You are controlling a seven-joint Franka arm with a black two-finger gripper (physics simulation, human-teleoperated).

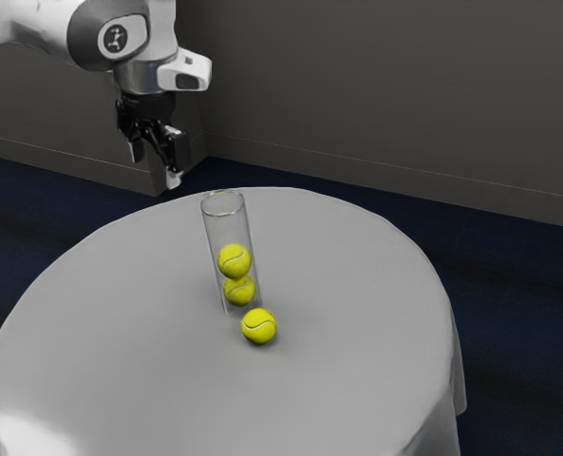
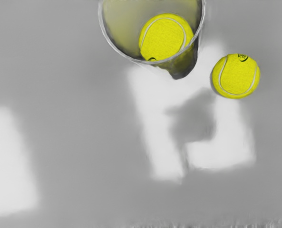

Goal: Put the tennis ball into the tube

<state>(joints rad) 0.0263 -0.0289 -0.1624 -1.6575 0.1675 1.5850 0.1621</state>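
Clear tube: one, upright on the grey tablecloth, open at the top. Contents: two tennis balls, an upper ball resting above a lower ball.

Loose tennis ball: one, yellow with a pale seam, on the cloth just beside the tube's base, toward the exterior view's right and near side; lower than the gripper and well apart from it.

Black two-finger gripper: one, higher than the tube's rim and off toward the exterior view's left; fingers parted with a wide gap, holding nothing.
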